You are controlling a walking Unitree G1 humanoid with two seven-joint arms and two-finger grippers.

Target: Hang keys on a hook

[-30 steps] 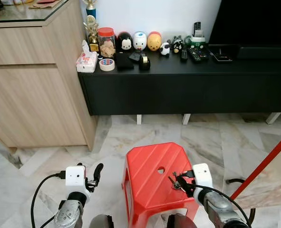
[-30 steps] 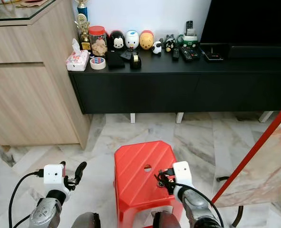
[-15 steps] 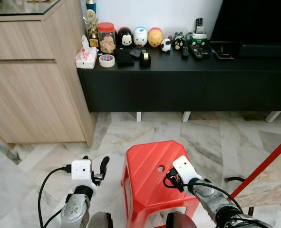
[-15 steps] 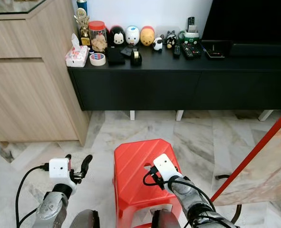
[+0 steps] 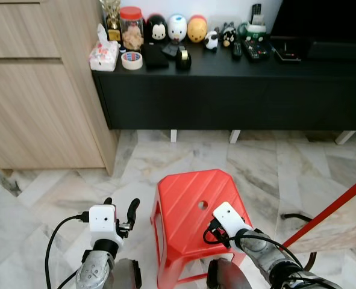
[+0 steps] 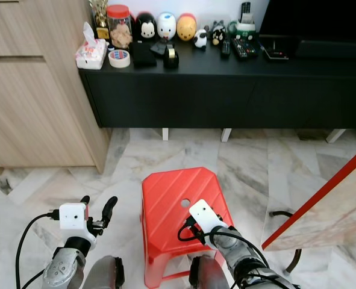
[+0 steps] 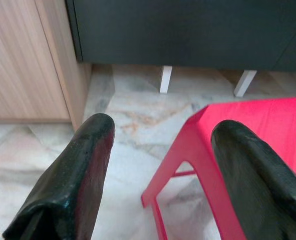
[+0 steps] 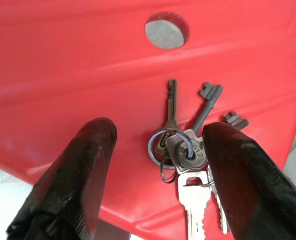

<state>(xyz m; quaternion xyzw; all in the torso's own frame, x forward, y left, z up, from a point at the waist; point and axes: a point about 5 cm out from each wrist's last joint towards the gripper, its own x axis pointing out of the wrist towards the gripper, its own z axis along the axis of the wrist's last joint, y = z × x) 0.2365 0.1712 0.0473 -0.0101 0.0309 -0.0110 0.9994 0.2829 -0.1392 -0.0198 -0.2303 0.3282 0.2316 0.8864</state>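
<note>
From the head view you see the right gripper [image 5: 211, 232] low over the red stool [image 5: 184, 198], while the left gripper [image 5: 120, 214] hangs beside it above the floor [image 5: 274, 174]. In your right wrist view the keys [image 8: 188, 150] lie on the stool between spread fingers [image 8: 72, 170], seemingly untouched. Your left wrist view shows fingers [image 7: 77, 170] apart, empty.
</note>
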